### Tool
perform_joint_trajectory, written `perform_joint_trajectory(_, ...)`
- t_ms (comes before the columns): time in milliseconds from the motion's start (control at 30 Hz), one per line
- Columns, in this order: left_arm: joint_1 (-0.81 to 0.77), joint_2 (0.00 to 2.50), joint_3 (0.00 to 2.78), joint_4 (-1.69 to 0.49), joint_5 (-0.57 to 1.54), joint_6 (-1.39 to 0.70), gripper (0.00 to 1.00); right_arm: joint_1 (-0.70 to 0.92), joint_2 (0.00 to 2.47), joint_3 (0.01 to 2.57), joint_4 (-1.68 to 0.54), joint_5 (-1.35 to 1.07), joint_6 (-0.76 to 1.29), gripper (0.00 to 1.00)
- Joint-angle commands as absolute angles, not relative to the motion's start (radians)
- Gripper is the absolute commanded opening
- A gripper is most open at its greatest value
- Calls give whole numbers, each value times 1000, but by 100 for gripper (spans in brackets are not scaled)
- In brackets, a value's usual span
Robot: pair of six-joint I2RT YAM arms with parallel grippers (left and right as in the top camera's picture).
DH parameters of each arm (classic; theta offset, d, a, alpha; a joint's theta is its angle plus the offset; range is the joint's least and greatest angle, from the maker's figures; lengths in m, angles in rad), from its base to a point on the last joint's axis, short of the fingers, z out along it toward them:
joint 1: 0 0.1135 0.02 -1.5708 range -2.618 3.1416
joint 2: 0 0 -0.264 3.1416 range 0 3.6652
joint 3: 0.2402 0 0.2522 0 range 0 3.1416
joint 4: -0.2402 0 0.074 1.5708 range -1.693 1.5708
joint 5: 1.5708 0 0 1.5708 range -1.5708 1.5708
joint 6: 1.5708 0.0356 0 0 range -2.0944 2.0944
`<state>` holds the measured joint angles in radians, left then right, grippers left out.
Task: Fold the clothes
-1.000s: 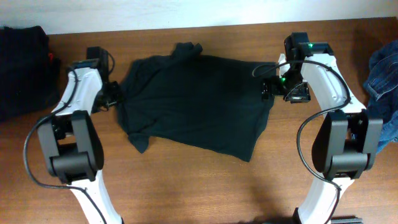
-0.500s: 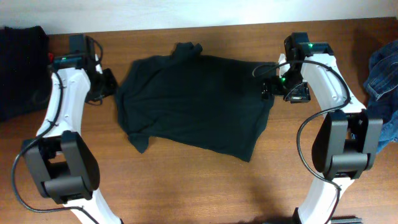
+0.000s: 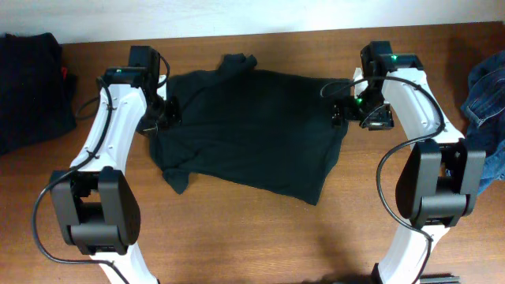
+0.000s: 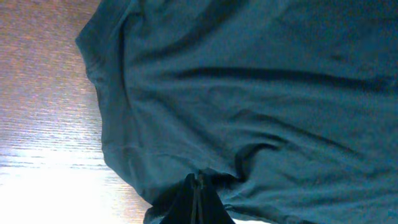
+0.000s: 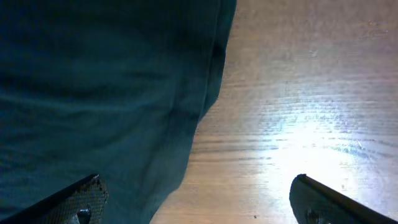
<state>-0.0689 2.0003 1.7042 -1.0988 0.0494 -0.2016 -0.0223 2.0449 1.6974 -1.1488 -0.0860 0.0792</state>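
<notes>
A: What are the left jaws doing?
B: They are pressed together, their fingers [image 4: 198, 202] empty, above the left part of the T-shirt [image 3: 252, 126]. Creases run across the cloth.
A: And the right jaws?
B: Spread wide, with nothing between them. One finger [image 5: 74, 196] shows low over the shirt's right edge, and the other [image 5: 323, 199] is over bare wood.
A: Where does the shirt lie?
B: It lies mostly flat in the middle of the bench [image 3: 237, 237], between the two arms. It is dark and plain. One part is bunched at the far edge, and the near left corner is rumpled.
A: Anything else out there?
B: A dark cloth heap [image 3: 28, 87] at the far left, well apart from the shirt, and a blue denim garment [image 3: 485, 95] at the right edge.
</notes>
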Motion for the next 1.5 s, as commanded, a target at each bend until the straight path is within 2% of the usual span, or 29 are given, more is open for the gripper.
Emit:
perform_joint_trajectory(0,-59,1981,1699,-1099,47,-185,0,-20,2039,1692,-1097,-115,86,99)
perform_joint_trajectory(67,-52,1981,1699,-1095,23,-185,0,-20,2039,1692,-1104,-192,86,99)
perform_joint_trajectory(100,-49,1981,1699,-1093,3,-185,0,-19,2039,1692,-1110,-237,86,89)
perform_joint_trajectory(133,-44,1981,1699,-1090,-17,-185,0,-16,2039,1692,-1126,-282,86,61)
perform_joint_trajectory(167,-39,1981,1699,-1087,-42,-185,3,-12,2039,1692,-1148,-318,85,42)
perform_joint_trajectory(267,-27,1981,1699,-1079,-89,-185,33,17,2039,1692,-1224,-328,82,6)
perform_joint_trajectory(300,-23,1981,1699,-1077,-96,-185,42,31,2039,1692,-1249,-316,82,4)
perform_joint_trajectory(367,-18,1981,1699,-1077,-99,-185,54,65,2039,1691,-1300,-291,82,4)
perform_joint_trajectory(400,-18,1981,1699,-1077,-99,-185,66,84,2039,1684,-1314,-288,82,4)
perform_joint_trajectory(433,-17,1981,1699,-1077,-99,-185,99,104,2039,1676,-1318,-286,82,4)
perform_joint_trajectory(567,-17,1981,1699,-1077,-98,-185,99,181,2039,1605,-1280,-276,96,4)
perform_joint_trajectory(700,-17,1981,1699,-1077,-98,-185,100,207,2039,1536,-1112,-241,210,4)
perform_joint_trajectory(1100,-17,1981,1699,-1077,-98,-185,99,194,2039,1578,-822,-203,246,4)
perform_joint_trajectory(1300,-17,1981,1699,-1077,-98,-185,99,153,2039,1605,-645,-66,316,4)
perform_joint_trajectory(1467,-17,1981,1699,-1077,-98,-185,99,110,2061,1609,-548,-62,321,4)
